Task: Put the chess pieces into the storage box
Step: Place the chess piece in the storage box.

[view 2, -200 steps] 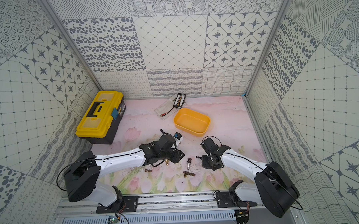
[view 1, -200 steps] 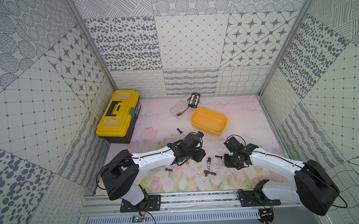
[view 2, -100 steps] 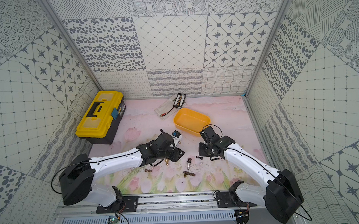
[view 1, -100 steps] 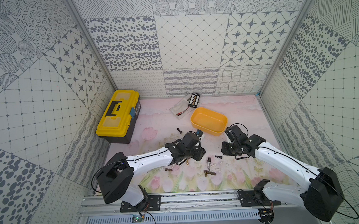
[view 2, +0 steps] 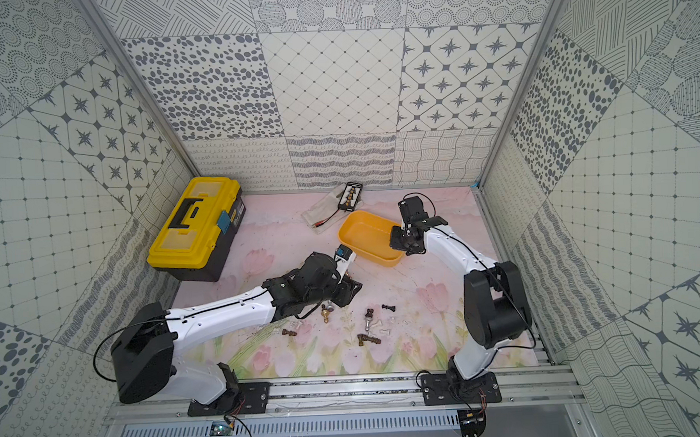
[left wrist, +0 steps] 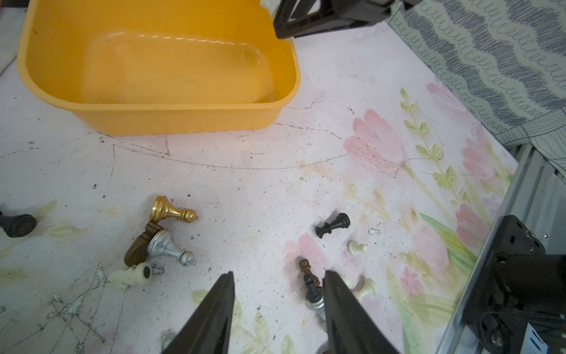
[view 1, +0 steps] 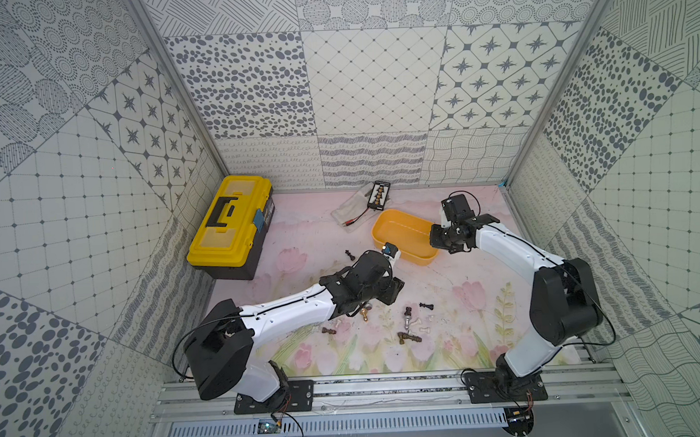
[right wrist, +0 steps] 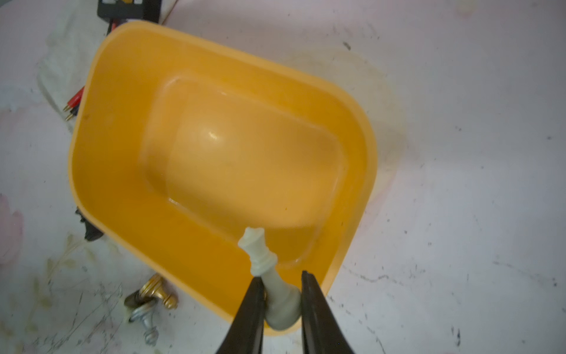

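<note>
The orange storage box (view 1: 393,234) (right wrist: 214,153) lies bare inside at the back of the mat. My right gripper (right wrist: 281,275) (view 1: 442,240) hangs over the box's near corner, shut on a white chess piece (right wrist: 266,266) that points down into it. My left gripper (left wrist: 278,272) stands open, well above the mat, with nothing between its fingers. A brown, a black and a silver piece (left wrist: 311,285) lie together on the mat below. A gold piece (left wrist: 171,211), a silver one (left wrist: 167,245) and a black one (left wrist: 333,223) lie loose; several more (view 1: 409,322) are scattered in both top views.
A yellow toolbox (view 1: 229,224) stands at the back left. A small black case with gold pieces (view 1: 379,194) and a clear bag with red leads (view 1: 352,211) lie behind the box. One black piece (view 1: 348,255) stands apart left of the box. Patterned walls enclose the mat.
My right arm has risen from the mat beside the scattered pieces and swung back over the storage box, carrying the white piece. The left arm has hardly moved.
</note>
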